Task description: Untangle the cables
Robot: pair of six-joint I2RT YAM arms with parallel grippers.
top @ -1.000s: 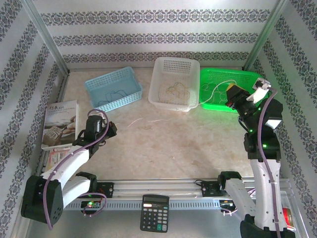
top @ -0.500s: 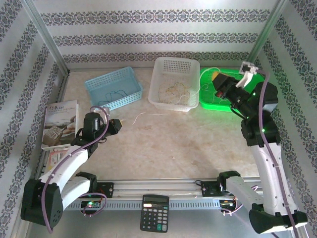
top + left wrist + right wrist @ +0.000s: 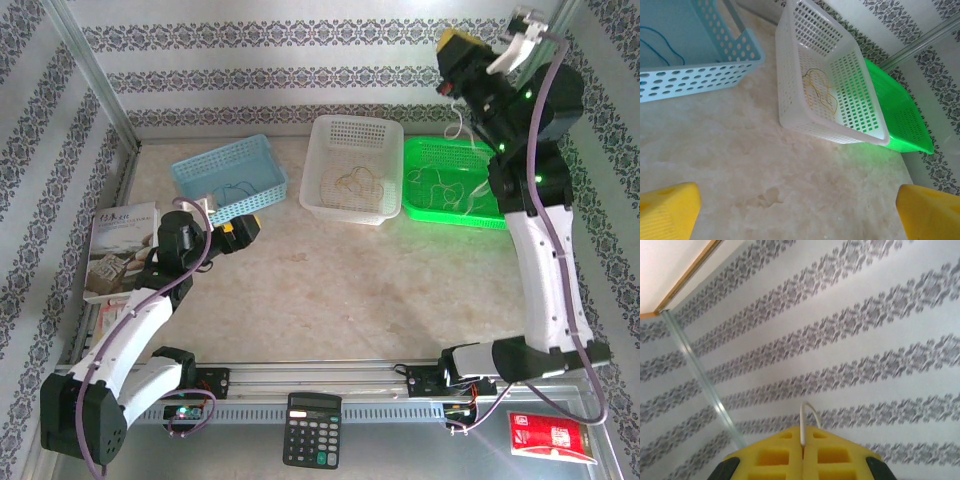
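Note:
My right gripper is raised high against the back wall, above the green basket. It is shut on a whitish cable that sticks out in a small loop between the yellow fingers. The rest of that cable hangs down over the green basket. A yellowish-tan cable lies in the white basket. A blue cable lies in the blue basket. My left gripper hovers low over bare table in front of the blue basket, open and holding nothing.
A book lies at the left edge beside my left arm. A calculator and a red packet sit on the near rail. Patterned walls and metal posts enclose the back and sides.
My left gripper opened and let go of the whitish cable's end, which was drawn away toward the green basket. My right arm lifted from the green basket up toward the back wall, still gripping that cable.

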